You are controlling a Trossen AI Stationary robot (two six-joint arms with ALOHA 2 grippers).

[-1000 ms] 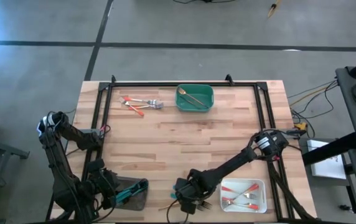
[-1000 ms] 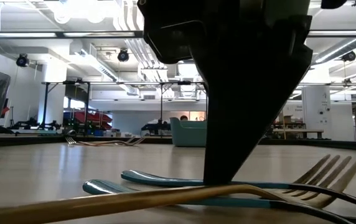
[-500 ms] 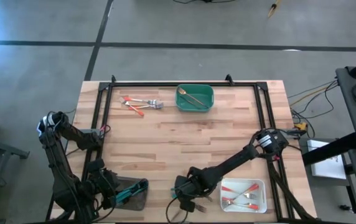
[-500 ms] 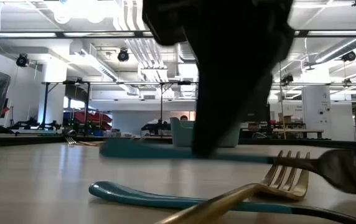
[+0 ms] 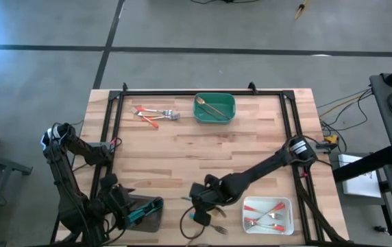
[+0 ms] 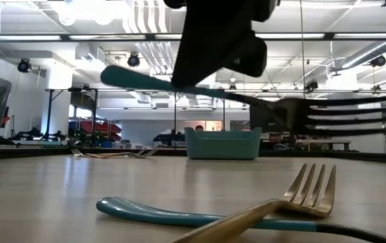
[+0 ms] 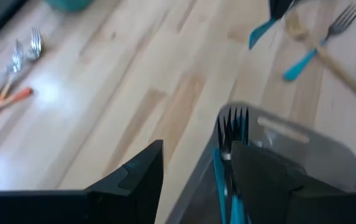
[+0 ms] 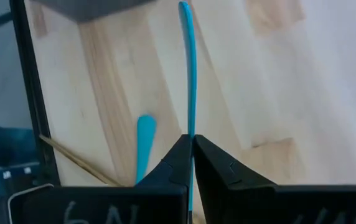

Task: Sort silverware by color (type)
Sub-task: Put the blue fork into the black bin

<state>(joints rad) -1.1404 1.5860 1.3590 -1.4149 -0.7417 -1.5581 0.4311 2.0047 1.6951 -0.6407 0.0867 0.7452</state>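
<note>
My right gripper [image 5: 197,200] hangs above the table's near middle, shut on a teal-handled fork [image 6: 200,91] from the silverware. Below it, a second teal-handled fork [image 6: 179,217] lies flat on the wood with a gold fork [image 6: 301,196] lying across it. My left gripper [image 7: 196,180] is open at the near left, well above the grey tray [image 5: 148,213], which holds teal forks [image 7: 228,140]. Red-handled forks [image 5: 153,114] lie at the far left. The green tray [image 5: 214,108] holds a gold piece. My right gripper pinches the fork's teal handle [image 8: 188,127] between its two fingers, nearer the head than the free end. The fingers slant down from the table's far right. The fork is lifted clear and lies about level; its handle [image 6: 132,77] sticks out toward the table's left, tines toward the right.
A white tray [image 5: 268,214] with red-handled forks sits at the near right, beside the right arm. A black frame rail [image 5: 107,137] runs along the table's left, far and right sides. Bare wood stretches across the middle of the table.
My right gripper has risen from the pile at the table's near edge and taken one teal-handled fork up with it, from flat on the wood to well clear. The gold fork below has shifted and now lies across the remaining teal fork.
</note>
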